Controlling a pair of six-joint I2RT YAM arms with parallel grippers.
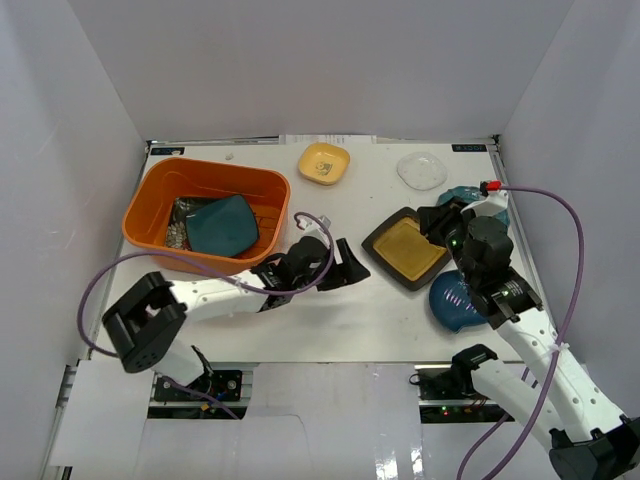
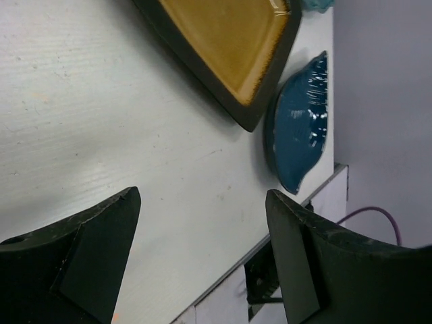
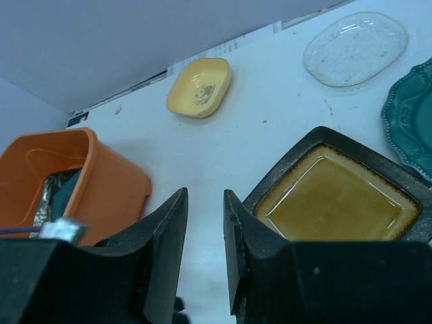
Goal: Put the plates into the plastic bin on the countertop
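Two grippers, neither holding anything — five plates lie outside the plastic bin [image 1: 160, 190].
All items rest on the countertop [image 1: 330, 310]. The plastic bin sits behind the left gripper [image 2: 202, 202] and to the left of the right gripper [image 3: 206, 202]; inside it the teal square plate [image 1: 224, 225] lies on the black floral plate [image 1: 181, 222]. The left gripper has its jaws spread wide, with bare countertop between them. The right gripper has its jaws narrowly parted, with nothing between them. The mustard plate [image 3: 334, 202] lies ahead of the left gripper and well below the right gripper. The blue plate [image 2: 300, 128] lies ahead and to the right of the left gripper. Ahead of the right gripper are the teal scalloped plate [image 3: 412, 115] at far right, the clear plate [image 3: 354, 48] to the right, and the small yellow plate [image 3: 199, 86] slightly left.
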